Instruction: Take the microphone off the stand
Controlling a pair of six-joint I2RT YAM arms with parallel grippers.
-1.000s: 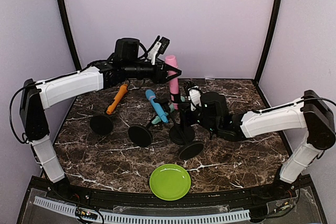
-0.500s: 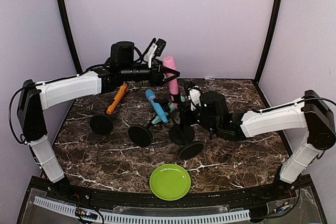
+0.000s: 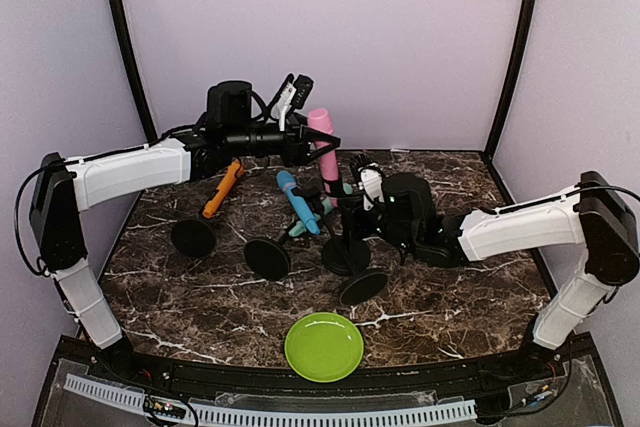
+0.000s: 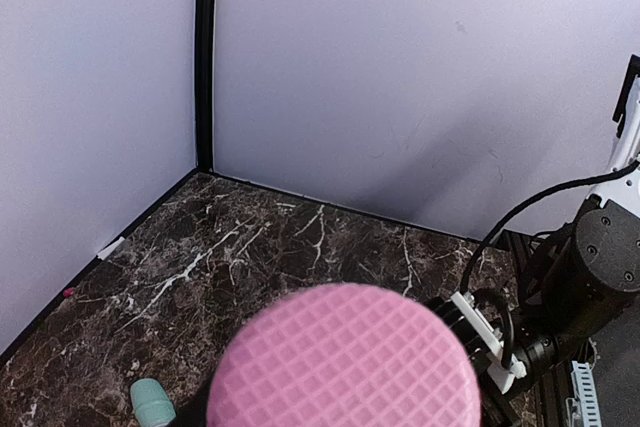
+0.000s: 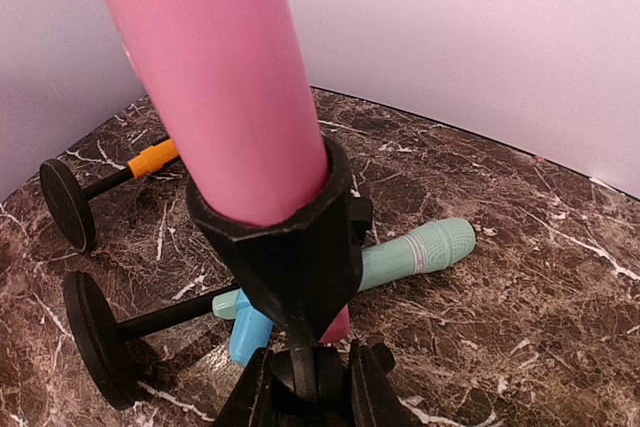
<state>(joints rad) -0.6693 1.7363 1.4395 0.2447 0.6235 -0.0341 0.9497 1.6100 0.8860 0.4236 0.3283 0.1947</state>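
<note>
Pink microphone (image 3: 328, 169) stands nearly upright toward the back middle of the dark marble table (image 3: 200, 297), its lower body seated in the black clip of its stand (image 5: 290, 247). Not out of the clip: in the right wrist view the clip's collar wraps the pink barrel all the way round. Left arm reaches in from the left side, raised above the table, and the left end effector (image 3: 322, 142) is pinching the pink microphone on its upper body just below the head, as the overhead view shows it. In the left wrist view only the gridded pink head fills the lower edge, and the fingers themselves are out of sight there. Right arm comes in low from the right. The right end effector (image 5: 308, 387) is pressed together on the thin black stem of the stand directly under the clip, one finger on each side. Just left of the pink one, a blue microphone (image 3: 298, 202) leans in a second stand. Farther left an orange microphone (image 3: 224, 188) leans in a third. A mint-green microphone (image 5: 415, 247) lies flat on the table behind the clip. Black round stand bases cluster at the table's middle. Green plate (image 3: 323, 346) sits near the front edge, well apart from the stands.
</note>
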